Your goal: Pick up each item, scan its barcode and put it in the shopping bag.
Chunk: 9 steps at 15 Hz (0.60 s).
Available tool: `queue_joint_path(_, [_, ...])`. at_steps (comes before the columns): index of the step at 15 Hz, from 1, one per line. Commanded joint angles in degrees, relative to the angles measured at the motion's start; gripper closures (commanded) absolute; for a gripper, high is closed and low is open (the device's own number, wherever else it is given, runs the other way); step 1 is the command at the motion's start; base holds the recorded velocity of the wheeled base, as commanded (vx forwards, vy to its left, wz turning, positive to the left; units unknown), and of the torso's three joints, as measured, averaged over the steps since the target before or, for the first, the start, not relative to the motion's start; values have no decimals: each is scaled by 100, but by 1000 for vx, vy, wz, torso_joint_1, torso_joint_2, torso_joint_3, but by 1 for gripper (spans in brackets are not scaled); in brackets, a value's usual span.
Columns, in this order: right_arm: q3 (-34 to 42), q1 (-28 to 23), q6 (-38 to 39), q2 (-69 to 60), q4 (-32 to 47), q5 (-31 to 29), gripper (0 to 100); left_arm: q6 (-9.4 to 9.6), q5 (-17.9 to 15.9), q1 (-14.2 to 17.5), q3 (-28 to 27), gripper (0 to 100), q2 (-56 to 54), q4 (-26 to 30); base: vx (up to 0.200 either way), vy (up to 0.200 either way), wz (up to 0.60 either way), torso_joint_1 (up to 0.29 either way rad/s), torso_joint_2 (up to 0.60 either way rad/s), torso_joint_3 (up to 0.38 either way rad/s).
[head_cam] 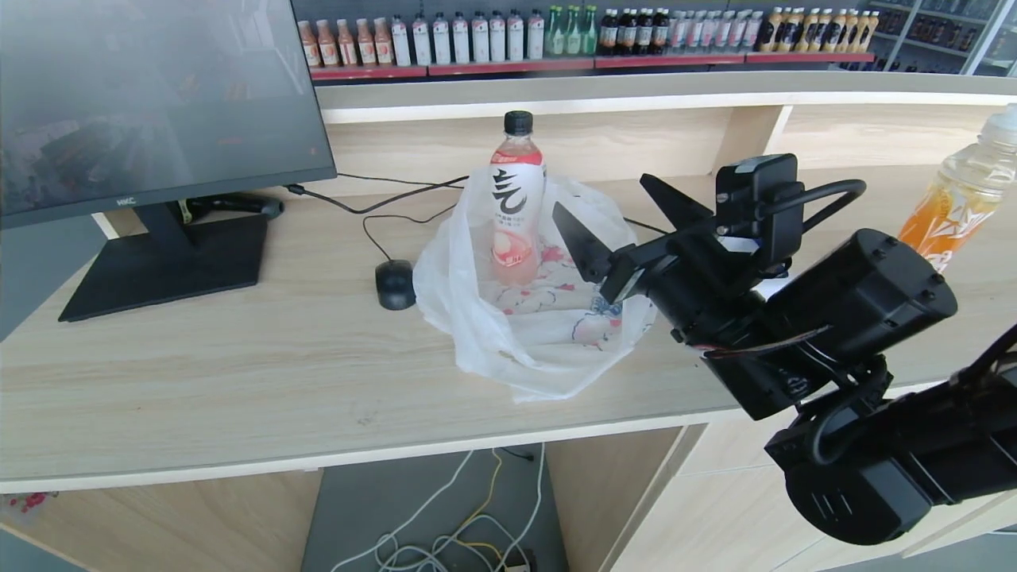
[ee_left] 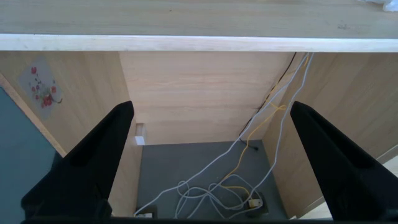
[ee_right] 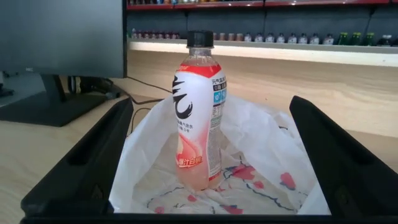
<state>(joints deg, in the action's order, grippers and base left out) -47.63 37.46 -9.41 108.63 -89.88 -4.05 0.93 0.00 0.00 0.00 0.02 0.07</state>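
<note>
**A:** Status at the checkout?

**B:** Pink bottle (head_cam: 516, 206) stands upright in the shopping bag (head_cam: 477, 318), cap up. The bag sits mid-tabletop (head_cam: 238, 357), walls slumped open around it. Reads as bagged.

**A:** Right arm?

**B:** Right fingers (head_cam: 580, 238) are spread wide with nothing between them. They're just beside the bag's right wall, aimed at the bottle, touching neither. My read on the wide spread: it clears the bottle and doesn't snag the film.

**A:** Left?

**B:** Left fingers (ee_left: 106, 155) are also wide apart and empty. They're above tabletop height, out past the tabletop's front edge, facing the cables (ee_left: 217, 186) down there. Probably parked so it's clear of the right arm and the bag.

**A:** What's left to do?

**B:** Orange bottle (head_cam: 957, 199) at the far right of the tabletop, well apart from the bag. It's partly cut off at the edge of view, so I can't judge how it stands. It's on the right arm's side, so I'd guess it's the next pick.

**A:** Scanner?

**B:** Can't tell. Monitor (head_cam: 151, 95) and mouse (head_cam: 395, 284) are left of the bag. There's a dark handle-shaped thing behind the monitor stand, unclear what it is.

**A:** Risks?

**B:** Thin film, floppy mouth. The standing bottle props the bag open, but a second one could tip it. I'd set the next one in beside it, not on top.
</note>
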Motion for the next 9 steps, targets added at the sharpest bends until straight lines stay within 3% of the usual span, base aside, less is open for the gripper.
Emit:
queue_joint_path(1, [-18, -2, 1, 44, -12, 0, 0, 4, 0, 0, 0, 0, -2, 1, 0, 0, 0, 0, 0, 0])
queue_joint_path(7, [307, 16, 168, -17, -12, 0, 0, -5, 0, 0, 0, 0, -2, 1, 0, 0, 0, 0, 0, 0])
queue_joint_path(9, [720, 33, 168, -70, -12, 0, 0, -5, 0, 0, 0, 0, -2, 1, 0, -200, 0, 0, 0, 2])
